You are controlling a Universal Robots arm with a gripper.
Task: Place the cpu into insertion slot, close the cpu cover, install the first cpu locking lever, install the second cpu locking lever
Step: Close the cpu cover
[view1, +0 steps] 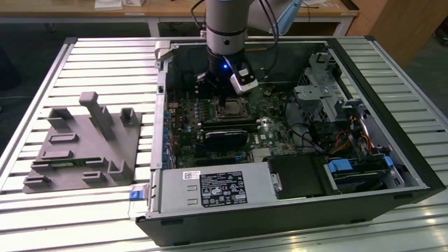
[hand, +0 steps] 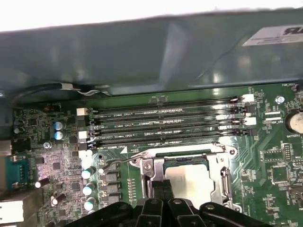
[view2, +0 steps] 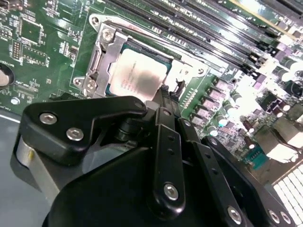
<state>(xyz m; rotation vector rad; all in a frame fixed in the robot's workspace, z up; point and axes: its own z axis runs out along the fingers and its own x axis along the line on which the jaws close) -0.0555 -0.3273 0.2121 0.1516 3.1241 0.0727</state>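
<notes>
The small flat square cpu with its dull silver-grey top (view2: 137, 75) lies seated in the cpu socket on the green motherboard (hand: 265, 156), and it can also be seen in the first wrist view (hand: 191, 182). The thin silver metal cpu cover (view2: 102, 59), a frame with an open centre window, lies down over the socket, and the chip's top shows through that window. In the first wrist view its side rail (hand: 223, 179) runs along the chip's edge. A thin silver wire lever (hand: 118, 161) reaches out from one corner of the socket; whether it is latched I cannot tell.

The black linkage gripper (view2: 170, 91) comes down at the socket's edge, just beside the cover. Its jaws are drawn together, with only a thin seam between them in the first wrist view (hand: 162, 187). They pinch nothing.

Long black memory slots (hand: 165, 125) run in a row just beside the socket. In the exterior view the grey robot arm (view1: 225, 31) stands above the socket inside the open black computer case (view1: 294, 215). A grey moulded fixture plate (view1: 84, 152) rests on the slatted metal surface (view1: 105, 68), well apart from the socket toward the exterior view's left
</notes>
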